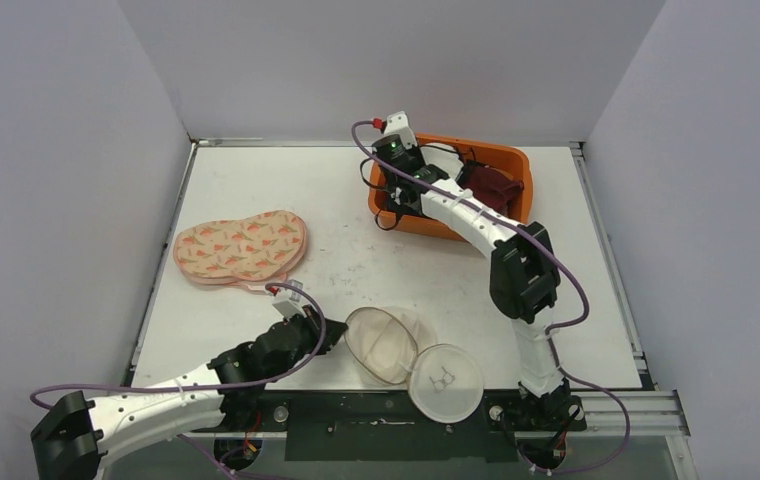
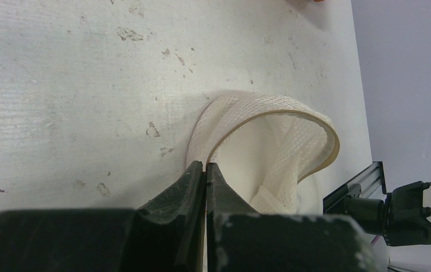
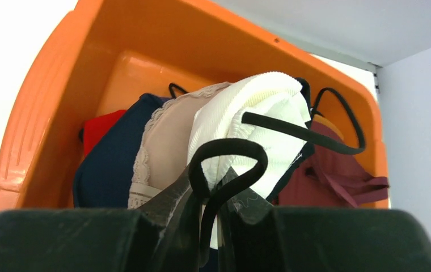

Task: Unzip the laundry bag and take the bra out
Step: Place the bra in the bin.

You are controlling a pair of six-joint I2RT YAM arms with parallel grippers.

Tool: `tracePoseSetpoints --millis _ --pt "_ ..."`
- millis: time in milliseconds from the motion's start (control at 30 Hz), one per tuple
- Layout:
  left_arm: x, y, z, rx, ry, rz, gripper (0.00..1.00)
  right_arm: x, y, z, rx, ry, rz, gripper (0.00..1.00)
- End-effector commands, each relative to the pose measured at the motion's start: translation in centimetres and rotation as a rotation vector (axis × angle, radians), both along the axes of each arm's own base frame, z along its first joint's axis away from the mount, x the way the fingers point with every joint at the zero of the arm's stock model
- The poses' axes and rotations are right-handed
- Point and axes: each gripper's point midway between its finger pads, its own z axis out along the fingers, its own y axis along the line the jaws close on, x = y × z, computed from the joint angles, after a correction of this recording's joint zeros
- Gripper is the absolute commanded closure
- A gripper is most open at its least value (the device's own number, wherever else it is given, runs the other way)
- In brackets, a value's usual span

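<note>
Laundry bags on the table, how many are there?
2. A patterned bag lies flat at the table's left; an open white mesh bag sits at the near edge, its rim pinched by the left gripper. Others may hide in the orange bin.

Scuffed white table under and ahead of left fingers; plain grey walls on three sides; even, flat light.

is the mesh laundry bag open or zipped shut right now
Open. In the top view the laundry bag lies spread in two halves, and the left wrist view shows its rim gaping wide.
</note>
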Motion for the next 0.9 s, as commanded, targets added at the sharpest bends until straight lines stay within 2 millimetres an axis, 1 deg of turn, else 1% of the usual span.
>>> tracePoseSetpoints --millis 0,67,100,133,167,200,267,333,433,600,667,767,800,833,867 --pt "0.3 -0.5 0.8 -0.034 -0.018 -0.002 1.00 0.8 0.8 -0.9 0.005 0.033 0.025 0.95" --pt "0.3 -0.4 0.6 -0.028 -0.015 -0.001 1.00 1.0 1.2 -1.7 0.004 0.052 0.036 0.95" --pt "0.3 -0.3 0.5 -0.027 -0.015 -0.001 1.00 1.0 1.3 -1.9 0.003 0.059 0.038 0.92" --pt "0.3 -0.3 0.5 -0.025 -0.014 0.001 1.00 1.0 1.5 -2.1 0.004 0.065 0.041 0.87" --pt "0.4 -0.3 0.5 -0.026 -0.015 0.002 1.00 1.0 1.7 -2.1 0.011 0.067 0.046 0.77" --pt "0.4 -0.2 0.4 -0.025 -0.015 0.004 1.00 1.0 1.7 -2.0 0.013 0.067 0.046 0.71" --pt "0.4 -0.1 0.3 -0.022 -0.013 0.006 1.00 0.8 2.0 -1.4 0.025 0.060 0.051 0.53" --pt "0.4 -0.2 0.3 -0.020 -0.012 0.005 1.00 0.5 2.2 -0.4 0.046 0.044 0.055 0.44" --pt "0.4 -0.3 0.3 -0.019 -0.011 0.000 1.00 -0.1 2.6 1.9 0.077 0.012 0.063 0.34" --pt "0.3 -0.4 0.5 -0.013 -0.007 -0.012 1.00 -2.3 3.5 6.6 0.201 -0.054 0.113 0.24" --pt "0.3 -0.4 0.7 -0.013 -0.012 -0.012 1.00 -2.9 3.3 8.4 0.281 -0.072 0.135 0.22" --pt "0.3 -0.3 1.3 -0.013 -0.027 -0.015 1.00 -3.6 2.5 9.3 0.403 -0.068 0.161 0.20" --pt "0.4 -0.3 1.6 -0.014 -0.034 -0.016 1.00 -3.8 1.8 10.2 0.471 -0.083 0.173 0.21" --pt "0.4 -0.3 1.8 -0.018 -0.039 -0.014 1.00 -3.5 1.3 10.5 0.554 -0.101 0.189 0.22" --pt "0.4 -0.4 2.1 -0.025 -0.045 -0.016 1.00 -3.2 0.6 10.3 0.645 -0.104 0.202 0.27"
